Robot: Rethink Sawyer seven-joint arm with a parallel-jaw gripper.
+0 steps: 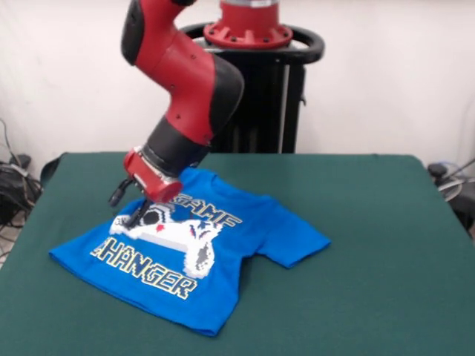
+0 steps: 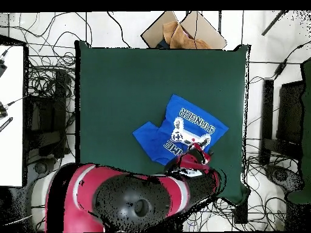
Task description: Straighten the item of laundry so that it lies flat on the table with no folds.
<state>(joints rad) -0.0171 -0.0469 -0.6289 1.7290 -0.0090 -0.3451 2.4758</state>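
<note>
The T-shirt (image 1: 200,259) is spread print side up on the green table (image 1: 386,245), on the half of the cloth toward the left edge in the front view. Most of its body lies flat, and one sleeve is laid out toward the table's middle. The other sleeve is not visible: the corner of the shirt under the arm appears to be tucked or folded, and the shirt sits askew to the table's edges.

The gripper (image 1: 139,215) is lowered onto the shirt at the upper left edge of the print, beside the word "GAME". Dark fingertips are seen touching or nearly touching the cloth, and they are spread, not pinched on fabric; in the overhead view the gripper (image 2: 195,159) is largely hidden by the arm (image 1: 185,89).

For the step in hand, only the top layer at the hidden corner should probably be taken, and it should be drawn outward, away from the print and low over the table, so the flat part is not dragged or bunched. A pull across the print would likely raise new creases.
</note>
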